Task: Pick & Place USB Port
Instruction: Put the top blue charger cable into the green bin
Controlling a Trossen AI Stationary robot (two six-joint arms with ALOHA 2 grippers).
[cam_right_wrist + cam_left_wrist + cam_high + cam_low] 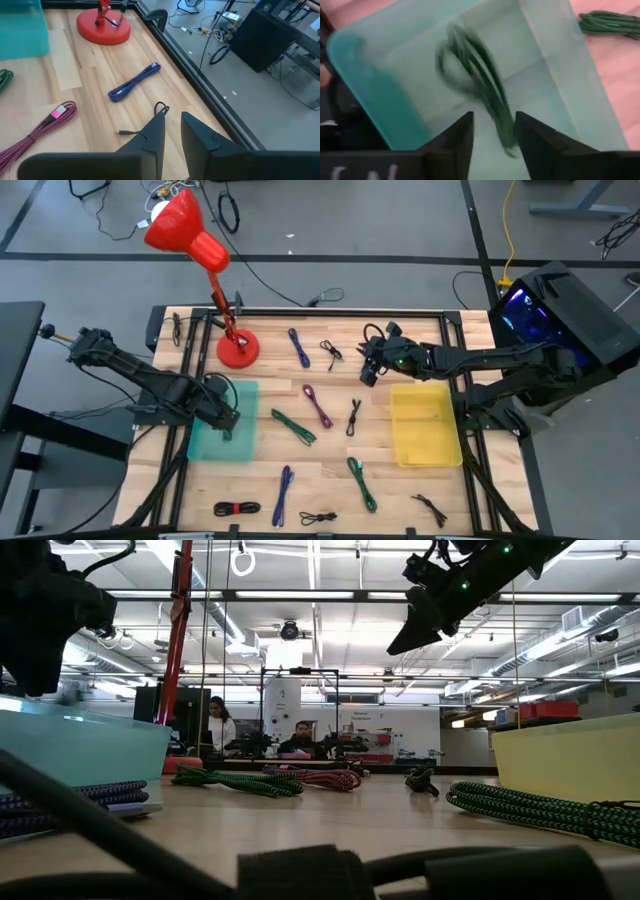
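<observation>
My left gripper [493, 131] is open and hangs over the teal bin [242, 442] at the table's left. A dark green coiled cable [475, 75] lies blurred inside the bin [555, 75], one end showing between my fingers. My right gripper [173, 116] is raised above the table's far middle [368, 370], left of the yellow bin [425, 442], its fingers a narrow gap apart and holding nothing. A thin black cable [159, 107] lies on the wood just beyond its fingertips, and a blue cable [134, 82] lies farther off.
A red desk lamp [237, 348] stands at the far left. Loose cables lie across the wood: blue [299, 347], magenta [317, 405], green [293, 426], green [361, 483], black [354, 417] and others along the near edge. Two people sit in the room behind [300, 738].
</observation>
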